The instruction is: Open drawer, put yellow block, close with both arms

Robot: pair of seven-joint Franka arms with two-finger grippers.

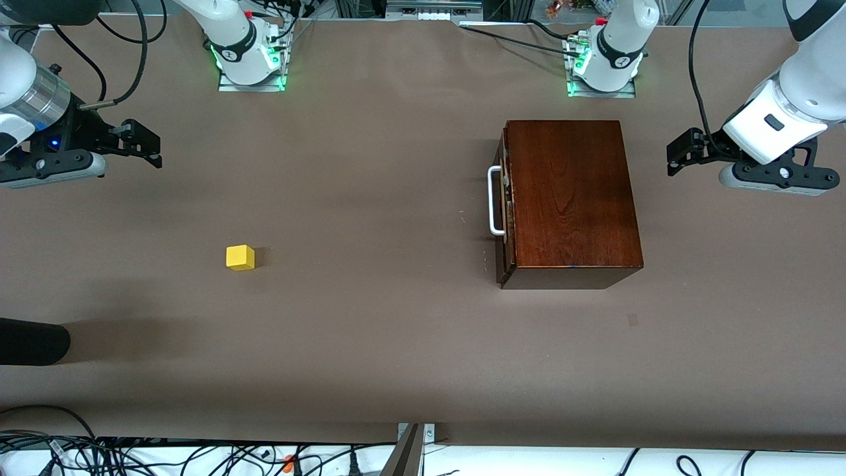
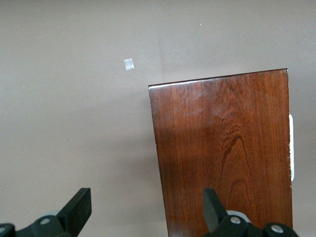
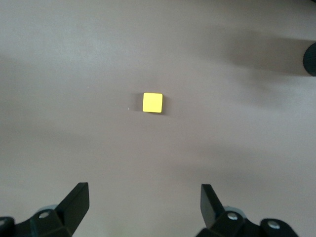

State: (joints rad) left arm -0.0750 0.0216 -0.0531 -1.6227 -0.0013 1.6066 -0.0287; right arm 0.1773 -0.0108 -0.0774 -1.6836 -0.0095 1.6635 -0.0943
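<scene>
yellow block [image 1: 240,257]: we see it alone on the bare brown counter [image 1: 370,344], toward the right arm's end, nearer the front camera than both end effectors' spots and well apart from the box. Nothing touches it. In the right wrist view it sits flat, square top up [image 3: 152,102].

wooden box [image 1: 570,201]: we see a dark reddish-brown glossy box toward the left arm's end of the counter, top face shut and shiny. Its front faces the right arm's end.

drawer [image 1: 505,198]: we read it as pushed in, front about flush with the box. White U-shaped handle [image 1: 494,201] sticks out from the front, untouched.

small pale patch [image 1: 633,320]: we note a tiny mark on the counter, nearer the camera than the box; also in the left wrist view [image 2: 129,64].

right end effector [image 1: 137,143]: we see it up over bare counter at the right arm's end, fingers [image 3: 76,202] spread apart, holding nothing, yellow block under its wrist camera's field.

left end effector [image 1: 687,149]: we see it up beside the box at the left arm's end, fingers [image 2: 79,207] spread apart, holding nothing, over the box's edge in the left wrist view.
</scene>
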